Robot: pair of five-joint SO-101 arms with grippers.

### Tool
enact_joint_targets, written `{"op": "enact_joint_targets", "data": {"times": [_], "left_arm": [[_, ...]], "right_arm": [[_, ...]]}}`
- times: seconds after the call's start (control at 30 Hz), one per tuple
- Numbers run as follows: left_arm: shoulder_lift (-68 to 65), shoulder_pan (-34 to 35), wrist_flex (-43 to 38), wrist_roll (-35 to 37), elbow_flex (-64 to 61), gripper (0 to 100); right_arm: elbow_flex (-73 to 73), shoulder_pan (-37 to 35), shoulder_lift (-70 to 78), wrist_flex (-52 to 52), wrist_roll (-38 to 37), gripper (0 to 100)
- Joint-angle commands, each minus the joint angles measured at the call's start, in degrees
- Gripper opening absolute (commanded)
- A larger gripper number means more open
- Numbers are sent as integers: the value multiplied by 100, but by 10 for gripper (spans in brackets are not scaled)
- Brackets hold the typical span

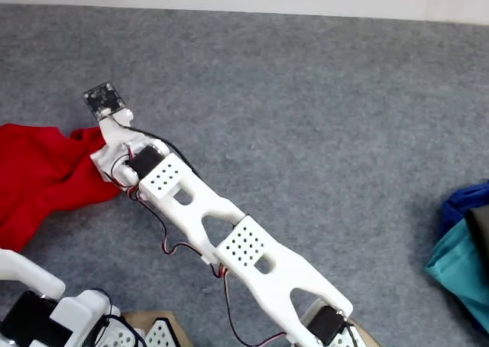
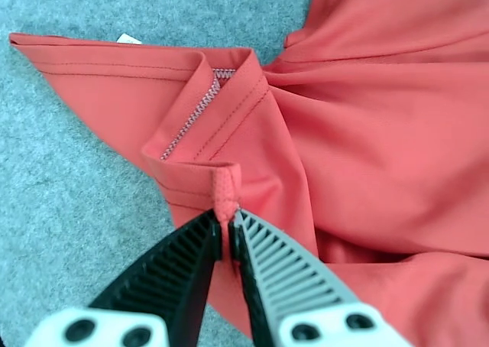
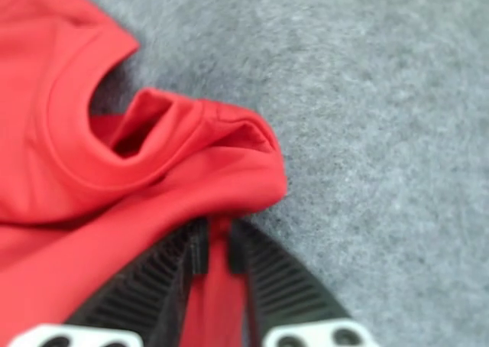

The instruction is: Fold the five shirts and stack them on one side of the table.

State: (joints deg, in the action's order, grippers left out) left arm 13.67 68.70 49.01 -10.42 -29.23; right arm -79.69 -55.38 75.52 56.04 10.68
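At the left edge of the grey counter: red shirt, rumpled, bunched toward the counter's middle. By the near left corner, white and black links of the left arm. Left tool all but closed, ribbed fingers pinching a small raised fold of the red shirt's stitched hem, one finger black, the other grey. Just past the pinch, hem turned over, zigzag inner stitching laid bare; farther along, a small white tag at the cloth's border, on the counter. From the near edge, slanting toward the far left corner: right arm, white, perforated plates, red and black wires alongside. Right tool closing on the red shirt's side nearest the counter's middle, close beside the ribbed neck opening, a thin strip of cloth between the fingers, bare grey counter just next to the grip. At the right edge, well apart from the red shirt: blue garment farthest back, dark garment next, teal garment nearest the near edge, all three touching in one heap.
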Motion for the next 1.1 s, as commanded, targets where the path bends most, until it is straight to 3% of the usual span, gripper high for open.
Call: {"op": "enact_joint_targets", "data": {"times": [0.0, 0.13, 0.23, 0.33, 0.5, 0.6, 0.83, 1.07], "left_arm": [[207, -75, -202, -26, 40, 7], [198, -189, -369, 97, 22, 7], [198, -409, -800, 730, -171, 10], [198, -945, -1697, 1363, -523, 7], [207, -2229, -3886, 2119, -1341, 7], [207, -2844, -4756, 2426, -1525, 7], [259, -3776, -5978, 2620, -1490, 7], [268, -3864, -6541, 2585, -470, 7]], "right_arm": [[-259, -31, -84, 259, -202, 8], [-321, 286, -154, 769, -193, 8], [-681, 778, -198, 1138, -193, 8], [-1103, 1464, -242, 1499, -185, 8], [-2246, 2668, -321, 1912, -185, 8], [-2185, 3257, -778, 2114, -185, 8], [-2141, 4488, -1930, 2123, -185, 8], [-2141, 5446, -3169, 2123, -185, 8]]}}
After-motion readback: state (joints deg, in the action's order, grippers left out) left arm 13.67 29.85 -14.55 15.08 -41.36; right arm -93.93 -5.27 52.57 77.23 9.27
